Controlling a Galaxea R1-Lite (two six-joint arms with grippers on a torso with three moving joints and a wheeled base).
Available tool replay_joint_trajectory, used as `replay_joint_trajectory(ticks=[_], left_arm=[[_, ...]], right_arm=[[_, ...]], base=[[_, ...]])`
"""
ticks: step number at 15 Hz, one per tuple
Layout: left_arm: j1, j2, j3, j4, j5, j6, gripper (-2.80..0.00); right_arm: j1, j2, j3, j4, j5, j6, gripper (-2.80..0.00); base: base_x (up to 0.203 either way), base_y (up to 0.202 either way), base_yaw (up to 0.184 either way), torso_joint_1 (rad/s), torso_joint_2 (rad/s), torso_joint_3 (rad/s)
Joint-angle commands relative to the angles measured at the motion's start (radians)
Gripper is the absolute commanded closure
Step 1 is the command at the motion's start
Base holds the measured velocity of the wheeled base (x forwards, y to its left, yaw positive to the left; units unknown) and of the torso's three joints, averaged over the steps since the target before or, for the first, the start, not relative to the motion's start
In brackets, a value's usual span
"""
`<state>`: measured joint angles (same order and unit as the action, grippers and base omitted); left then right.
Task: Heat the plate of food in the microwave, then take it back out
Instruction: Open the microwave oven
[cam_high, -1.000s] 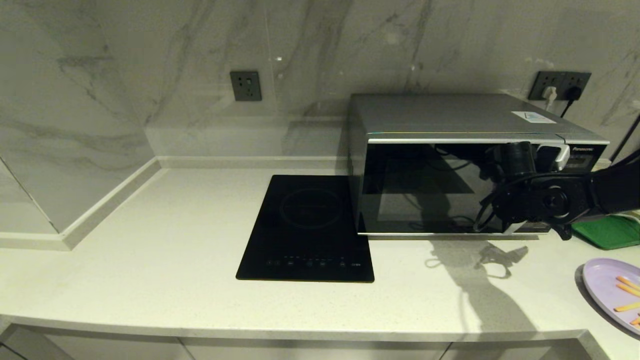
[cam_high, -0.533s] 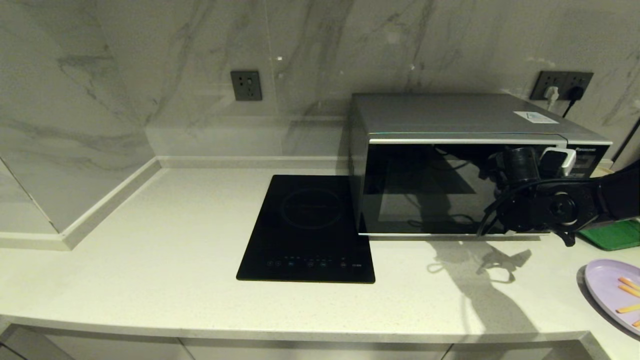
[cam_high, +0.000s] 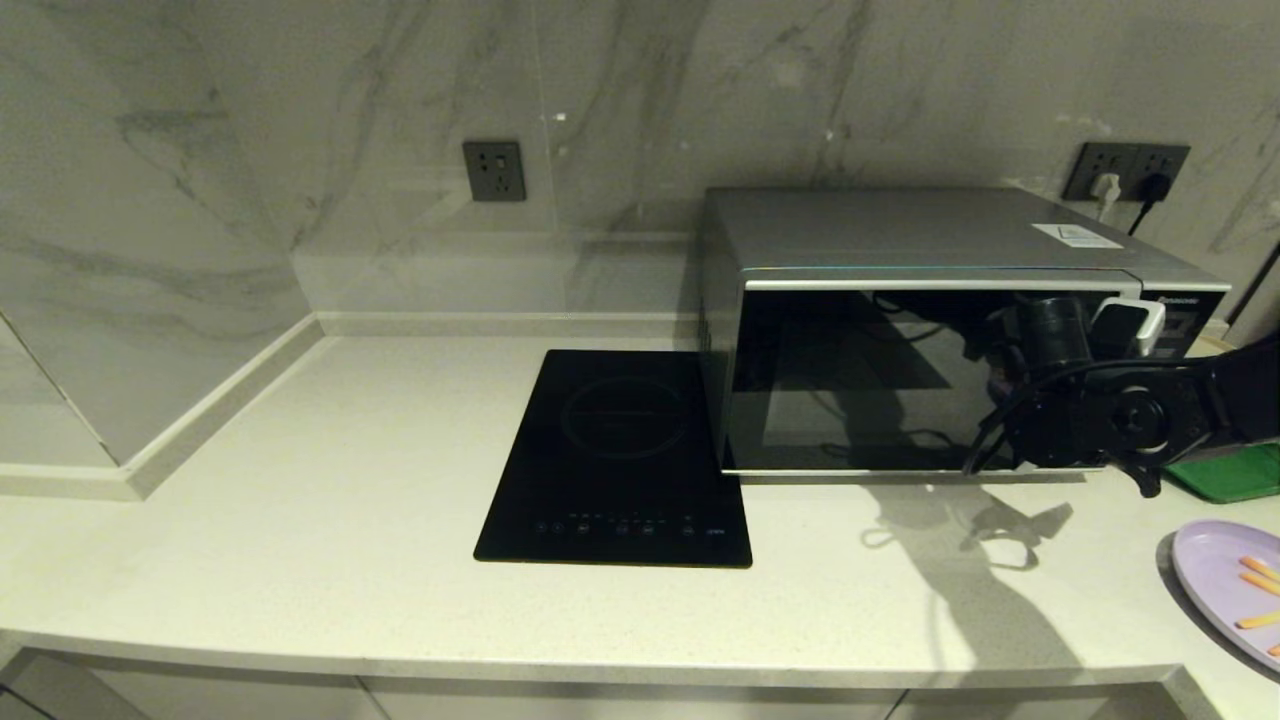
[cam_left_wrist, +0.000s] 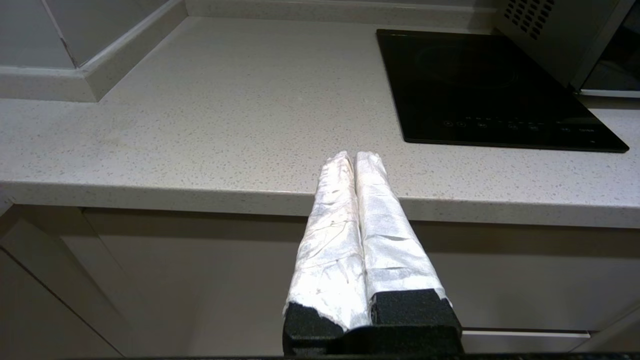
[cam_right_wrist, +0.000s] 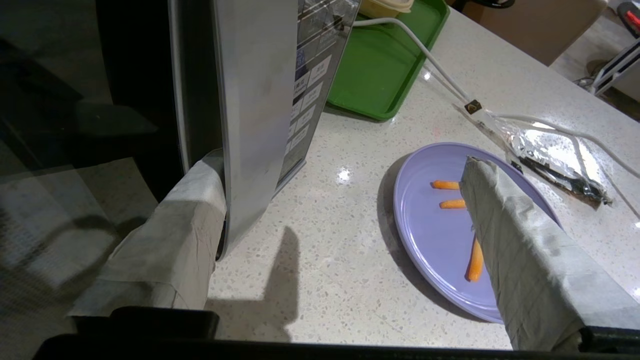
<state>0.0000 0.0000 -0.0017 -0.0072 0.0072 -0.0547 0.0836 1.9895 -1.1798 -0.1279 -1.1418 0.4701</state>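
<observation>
Right wrist view: right gripper (cam_right_wrist: 345, 175) wide, 1 finger (cam_right_wrist: 170, 240) against microwave (cam_right_wrist: 250, 100) handle.

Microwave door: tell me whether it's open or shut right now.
Shut. In the right wrist view the microwave door's handle stands a little off the closed door, with one finger of the right gripper hooked behind it.

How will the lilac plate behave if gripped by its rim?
The plate looks rigid, thin and glossy, so it probably slips in a rim pinch. It lies flat on the counter, leaving little edge to get under. The loose sticks would likely slide if it tilts.
</observation>
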Motion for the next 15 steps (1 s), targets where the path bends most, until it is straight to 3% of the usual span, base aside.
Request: replay_joint_trajectory(ticks=[1, 10, 12, 15], left_arm=[[0.000, 0.000, 0.000, 0.000, 0.000, -0.001, 0.00], [0.000, 0.000, 0.000, 0.000, 0.000, -0.001, 0.00], [0.000, 0.000, 0.000, 0.000, 0.000, -0.001, 0.00], [0.000, 0.000, 0.000, 0.000, 0.000, -0.001, 0.00]], right_arm=[[0.001, -0.035, 0.023, 0.002, 0.014, 0.002, -2.80], [0.072, -0.174, 0.167, 0.010, 0.094, 0.002, -2.80], [0.136, -0.255, 0.217, 0.010, 0.151, 0.001, -2.80], [0.308, -0.487, 0.273, 0.098, 0.268, 0.001, -2.80]], base=[[0.000, 0.000, 0.000, 0.000, 0.00, 0.000], [0.000, 0.000, 0.000, 0.000, 0.00, 0.000], [0.000, 0.000, 0.000, 0.000, 0.00, 0.000], [0.000, 0.000, 0.000, 0.000, 0.00, 0.000]])
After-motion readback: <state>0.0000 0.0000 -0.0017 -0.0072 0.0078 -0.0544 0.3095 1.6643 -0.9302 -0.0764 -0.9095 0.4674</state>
